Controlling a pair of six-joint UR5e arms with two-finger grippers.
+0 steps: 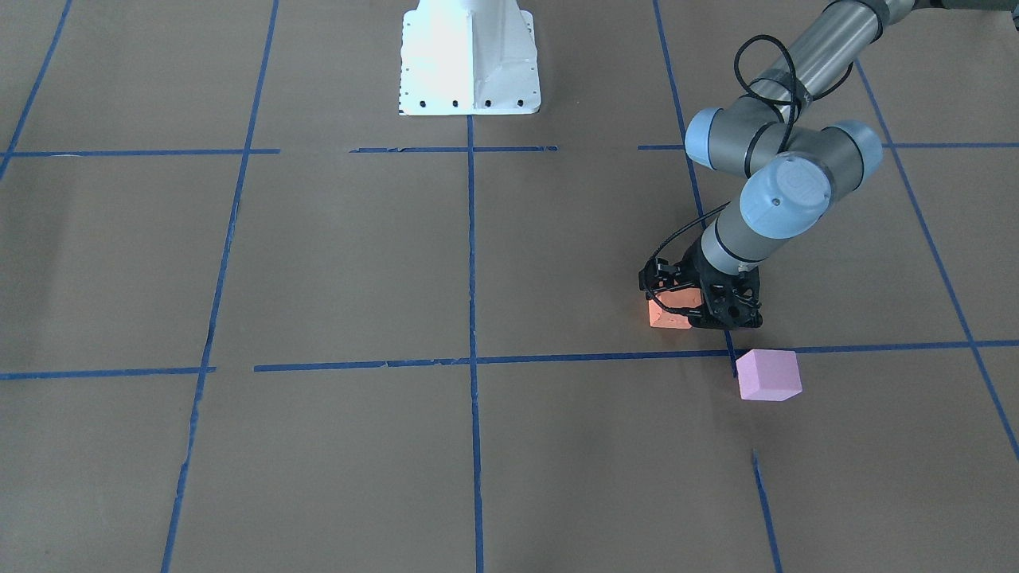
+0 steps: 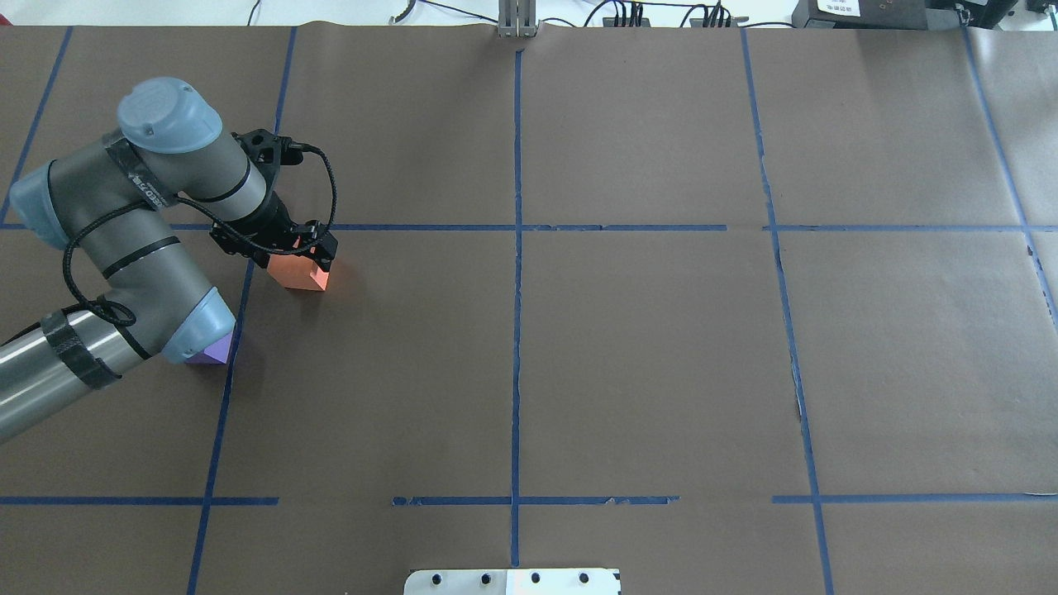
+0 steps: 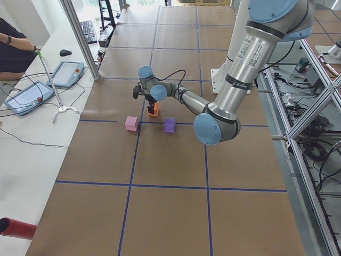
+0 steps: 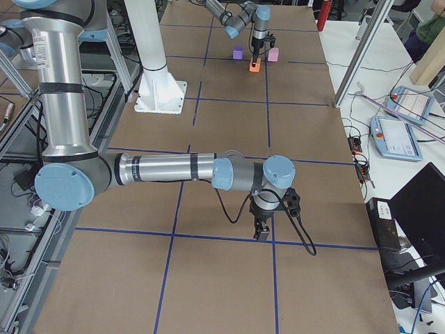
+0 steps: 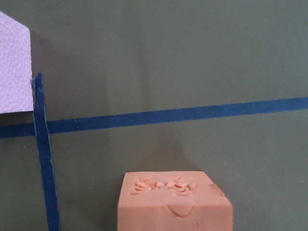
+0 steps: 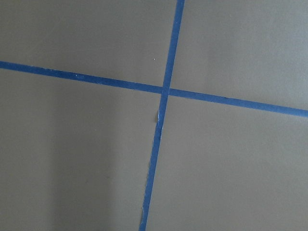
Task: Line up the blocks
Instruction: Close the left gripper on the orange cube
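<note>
My left gripper (image 1: pixel 691 306) stands over the orange block (image 1: pixel 667 316), with its jaws on either side of it, low at the table. The orange block also shows at the bottom of the left wrist view (image 5: pixel 173 202), with dents in its top. The pale pink block (image 1: pixel 768 375) lies just beyond a blue tape line, apart from the orange one. The violet-blue block (image 2: pixel 211 354) is half hidden under my left arm's elbow. My right gripper (image 4: pixel 264 229) shows only in the exterior right view, so I cannot tell whether it is open or shut.
Blue tape lines (image 1: pixel 471 239) divide the brown paper tabletop (image 2: pixel 645 355) into squares. The white robot base (image 1: pixel 468 60) stands at the table's edge. The right wrist view shows only a tape crossing (image 6: pixel 165 90).
</note>
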